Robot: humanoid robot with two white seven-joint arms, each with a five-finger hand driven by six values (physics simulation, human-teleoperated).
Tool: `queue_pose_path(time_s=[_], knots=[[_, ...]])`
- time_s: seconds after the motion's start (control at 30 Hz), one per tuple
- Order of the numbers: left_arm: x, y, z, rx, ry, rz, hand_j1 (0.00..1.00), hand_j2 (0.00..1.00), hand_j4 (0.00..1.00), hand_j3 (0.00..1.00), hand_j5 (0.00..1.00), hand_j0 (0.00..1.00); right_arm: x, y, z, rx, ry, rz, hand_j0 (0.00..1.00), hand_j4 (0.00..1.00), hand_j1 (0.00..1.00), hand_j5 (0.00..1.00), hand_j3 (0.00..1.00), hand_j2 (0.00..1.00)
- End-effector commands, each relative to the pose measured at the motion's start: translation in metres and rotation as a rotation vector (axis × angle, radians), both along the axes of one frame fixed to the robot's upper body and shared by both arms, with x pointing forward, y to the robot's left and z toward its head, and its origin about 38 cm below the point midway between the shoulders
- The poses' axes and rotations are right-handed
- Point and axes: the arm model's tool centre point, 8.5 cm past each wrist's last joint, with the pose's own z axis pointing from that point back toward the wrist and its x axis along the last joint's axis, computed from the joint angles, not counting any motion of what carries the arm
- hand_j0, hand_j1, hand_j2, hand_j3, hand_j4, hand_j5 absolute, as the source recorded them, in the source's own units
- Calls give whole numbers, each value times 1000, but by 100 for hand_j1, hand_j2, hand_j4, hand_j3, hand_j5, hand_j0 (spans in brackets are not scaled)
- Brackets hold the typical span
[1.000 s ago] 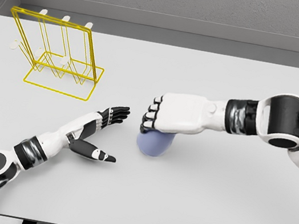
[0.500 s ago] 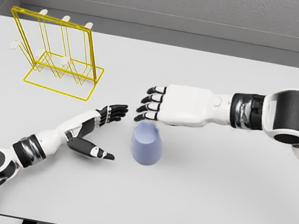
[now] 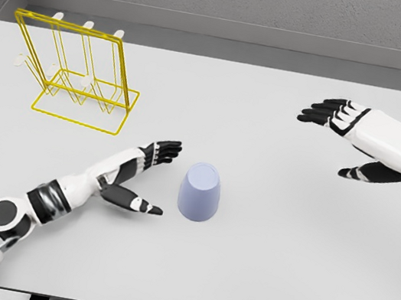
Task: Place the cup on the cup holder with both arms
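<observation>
A pale blue cup [image 3: 200, 192] stands upside down on the white table [image 3: 257, 269], near the middle. My left hand [image 3: 151, 174] lies open just to its left, fingers spread toward the cup with a small gap between them. My right hand [image 3: 343, 136] hovers open far off at the right, well away from the cup and holding nothing. The yellow wire cup holder [image 3: 74, 73] with white pegs stands at the table's back left.
A grey wall runs behind the table's far edge. The table's front edge lies close below my left arm [image 3: 43, 204].
My right hand let go of the cup, opened and pulled back to the right. The cup now stands upside down by itself. My left hand edged slightly toward it.
</observation>
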Motion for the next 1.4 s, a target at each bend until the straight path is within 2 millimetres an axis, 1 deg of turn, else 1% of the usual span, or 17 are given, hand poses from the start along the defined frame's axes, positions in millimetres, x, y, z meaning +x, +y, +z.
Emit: queue_pose_path(time_s=[0.0, 0.03, 0.07, 0.1, 0.17, 0.3, 0.43, 0.57, 0.73, 0.93, 1.37], knots=[[-3, -10, -1, -19, 7, -17, 100, 100, 100, 100, 100, 100, 3, -19, 19, 42, -49, -60, 100, 100, 100, 100, 100, 100], [-2, -14, 1, -29, 3, -20, 100, 100, 100, 100, 100, 100, 3, -21, 19, 51, -50, -66, 100, 100, 100, 100, 100, 100], [-3, -17, 1, -37, 3, -23, 100, 100, 100, 100, 100, 100, 8, -30, 11, 56, -24, -98, 100, 100, 100, 100, 100, 100], [-4, -23, 0, -46, 8, -31, 100, 100, 100, 100, 100, 100, 9, -33, 9, 57, -18, -107, 100, 100, 100, 100, 100, 100], [-4, -33, 0, -45, 31, -44, 100, 100, 100, 100, 100, 100, 9, -35, 10, 54, -19, -112, 100, 100, 100, 100, 100, 100], [-4, -42, 2, -59, 30, -54, 100, 100, 100, 100, 100, 100, 8, -39, 9, 60, -19, -123, 100, 100, 100, 100, 100, 100], [0, -44, 5, -56, 30, -54, 100, 100, 100, 100, 100, 100, 7, -38, 9, 61, -19, -122, 100, 100, 100, 100, 100, 100], [3, -51, 4, -71, 34, -52, 100, 100, 100, 100, 100, 100, 7, -38, 8, 61, -16, -123, 100, 100, 100, 100, 100, 100], [5, -49, -1, -56, 44, -48, 100, 100, 100, 100, 100, 100, 7, -38, 9, 61, -18, -123, 100, 100, 100, 100, 100, 100], [5, -52, -5, -56, 55, -48, 100, 100, 100, 100, 100, 100, 7, -39, 9, 63, -17, -124, 100, 100, 100, 100, 100, 100], [6, -67, -3, -76, 56, -63, 100, 100, 100, 100, 100, 100, 7, -39, 9, 60, -17, -125, 100, 100, 100, 100, 100, 100]])
